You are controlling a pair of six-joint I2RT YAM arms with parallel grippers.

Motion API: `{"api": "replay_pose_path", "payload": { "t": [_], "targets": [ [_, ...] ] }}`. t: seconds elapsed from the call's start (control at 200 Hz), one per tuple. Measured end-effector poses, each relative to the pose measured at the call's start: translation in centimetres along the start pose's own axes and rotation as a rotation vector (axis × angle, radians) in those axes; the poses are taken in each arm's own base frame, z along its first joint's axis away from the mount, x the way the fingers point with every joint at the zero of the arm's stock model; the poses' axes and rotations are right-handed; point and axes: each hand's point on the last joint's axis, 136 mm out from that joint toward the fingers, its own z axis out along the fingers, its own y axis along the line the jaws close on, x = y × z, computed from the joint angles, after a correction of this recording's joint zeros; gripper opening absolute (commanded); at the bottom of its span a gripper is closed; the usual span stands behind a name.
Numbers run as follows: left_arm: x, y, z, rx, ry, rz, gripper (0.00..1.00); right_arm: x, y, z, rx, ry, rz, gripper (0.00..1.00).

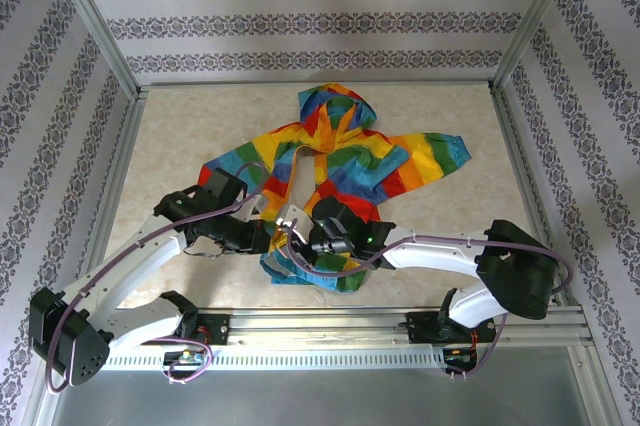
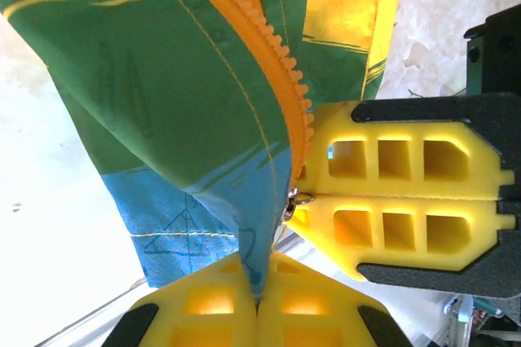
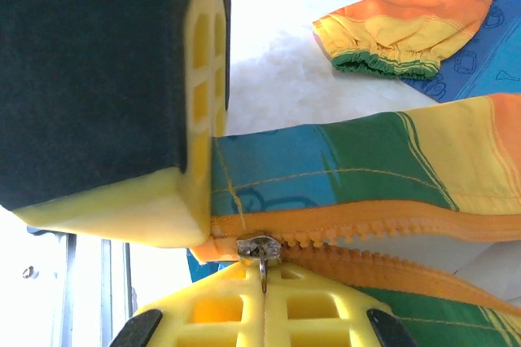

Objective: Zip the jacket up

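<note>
A small hooded jacket (image 1: 350, 161) of thin rainbow-striped fabric lies on a pale marbled tabletop (image 1: 180, 146), hem nearest the arms. It looks light, soft and floppy. The left gripper (image 2: 257, 302) pinches the blue hem beside the orange zipper (image 2: 269, 78); the right gripper (image 3: 262, 302) is clamped on the metal slider pull (image 3: 260, 251), likely the best holds.

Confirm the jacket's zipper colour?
Orange zipper on the jacket; best in the right wrist view.

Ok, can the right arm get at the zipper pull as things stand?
Likely yes: the right claw looks shut on the zipper pull, and the left claw pinches the jacket hem just beside it without covering it.
</note>
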Motion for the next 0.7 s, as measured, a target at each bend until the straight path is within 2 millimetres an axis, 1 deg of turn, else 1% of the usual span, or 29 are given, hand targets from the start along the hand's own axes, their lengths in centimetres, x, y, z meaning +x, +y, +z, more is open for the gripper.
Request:
{"api": "replay_pose_path", "payload": {
  "t": [0.27, 0.425, 0.61, 0.7],
  "targets": [
    [-0.2, -0.2, -0.8, -0.021, -0.014, 0.041, 0.00, -0.9, -0.3, -0.2, 0.005, 0.003, 0.048, 0.00],
    [0.1, -0.1, -1.2, -0.030, -0.015, 0.053, 0.00, -1.3, -1.6, -0.6, 0.024, -0.001, 0.082, 0.00],
    [0.8, 0.2, -1.7, -0.055, 0.007, 0.060, 0.00, -1.3, -2.7, -1.1, 0.031, 0.014, 0.097, 0.00],
    [1.1, 0.3, -2.0, -0.066, 0.014, 0.064, 0.00, -1.4, -3.6, -1.4, 0.050, 0.020, 0.103, 0.00]
  ]
}}
